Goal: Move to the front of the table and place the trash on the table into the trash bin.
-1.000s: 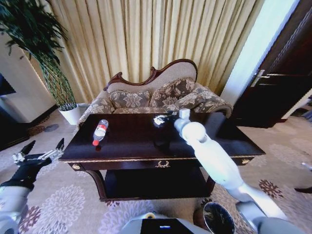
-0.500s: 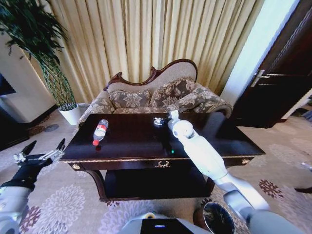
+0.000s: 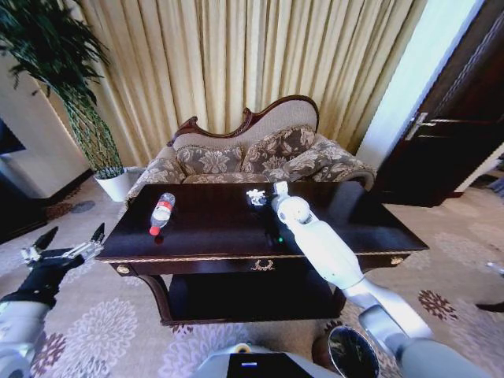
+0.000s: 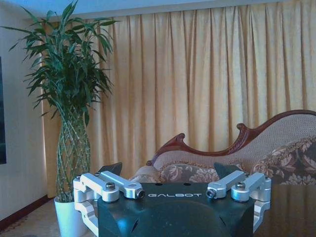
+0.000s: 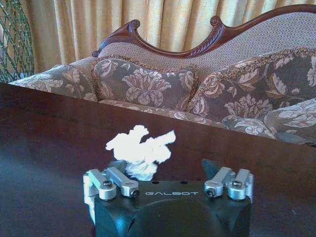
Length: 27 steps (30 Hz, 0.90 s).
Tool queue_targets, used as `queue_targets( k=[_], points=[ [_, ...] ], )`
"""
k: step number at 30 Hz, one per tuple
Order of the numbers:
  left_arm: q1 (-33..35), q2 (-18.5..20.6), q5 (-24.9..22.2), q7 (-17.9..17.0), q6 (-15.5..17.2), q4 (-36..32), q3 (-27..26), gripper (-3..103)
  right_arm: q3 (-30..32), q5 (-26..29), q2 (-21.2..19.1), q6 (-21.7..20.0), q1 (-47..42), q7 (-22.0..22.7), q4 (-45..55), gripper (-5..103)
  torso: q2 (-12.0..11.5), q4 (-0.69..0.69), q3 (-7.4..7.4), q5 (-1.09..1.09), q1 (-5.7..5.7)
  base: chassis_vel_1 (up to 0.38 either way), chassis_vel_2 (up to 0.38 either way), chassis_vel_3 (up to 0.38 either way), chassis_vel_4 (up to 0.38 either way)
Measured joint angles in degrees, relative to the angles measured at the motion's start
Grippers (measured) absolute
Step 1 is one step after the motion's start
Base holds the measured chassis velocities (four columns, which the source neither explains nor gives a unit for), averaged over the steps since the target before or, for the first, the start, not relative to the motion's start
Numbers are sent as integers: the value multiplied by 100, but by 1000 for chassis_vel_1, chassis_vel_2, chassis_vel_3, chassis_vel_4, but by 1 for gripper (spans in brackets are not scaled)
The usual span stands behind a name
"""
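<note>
The right arm is reaching forward toward twelve o'clock, its right gripper (image 5: 168,170) hanging with fingers spread apart. The left gripper (image 3: 69,246) is idling at eight o'clock (fingers parted too), arm low.

The table (image 3: 236,228) is a wide, dark, glossy wooden unit with a gold ornament on its front drawer, curved legs and a lower shelf. A clear plastic bottle (image 3: 162,212) with a red cap and a red-white label lies on its side near the left end of the top. A white crumpled scrap (image 3: 256,194) rests near the far edge, about mid-width, well apart from the bottle.
</note>
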Motion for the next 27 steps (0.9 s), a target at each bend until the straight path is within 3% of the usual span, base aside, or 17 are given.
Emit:
queue_targets(
  k=[4,7,10,12,13,15,16,18,23,27],
  points=[
    [-5,1,-2,14,-6,0,-2,100,-3,-10,-8,17,-3,3,-1,69,0,0,0,0,0,0,0,0,0],
    [-8,1,-2,25,-8,1,-2,100,-1,-11,-20,27,-22,5,6,63,0,0,0,0,0,0,0,0,0],
    [-12,1,-2,48,-12,2,3,100,22,-9,-44,46,-76,27,46,47,0,-1,0,0,0,0,0,0,0],
    [-13,1,-2,51,-13,2,5,100,30,-8,-51,59,-94,38,54,47,0,0,0,0,0,0,0,0,0],
    [-16,1,-2,51,-15,2,5,100,42,-7,-57,70,-112,44,59,36,0,0,0,0,0,0,0,0,0],
    [-16,2,-2,53,-16,2,5,100,51,-7,-63,77,-124,47,63,36,1,0,0,0,0,0,0,0,0],
    [-16,3,-2,60,-21,3,0,100,65,-5,-74,85,-142,53,75,25,1,0,0,0,0,0,0,0,0],
    [-16,4,-2,64,-24,3,-4,100,71,-3,-83,90,-150,58,83,25,1,-1,0,0,0,0,0,0,0],
    [-17,6,-4,79,-59,3,-7,100,107,2,-104,106,-186,94,113,4,1,0,0,0,0,0,0,0,0],
    [-15,7,-4,108,-95,3,-9,100,133,6,-123,114,-240,122,161,1,1,0,0,0,0,0,0,0,0]
  ],
)
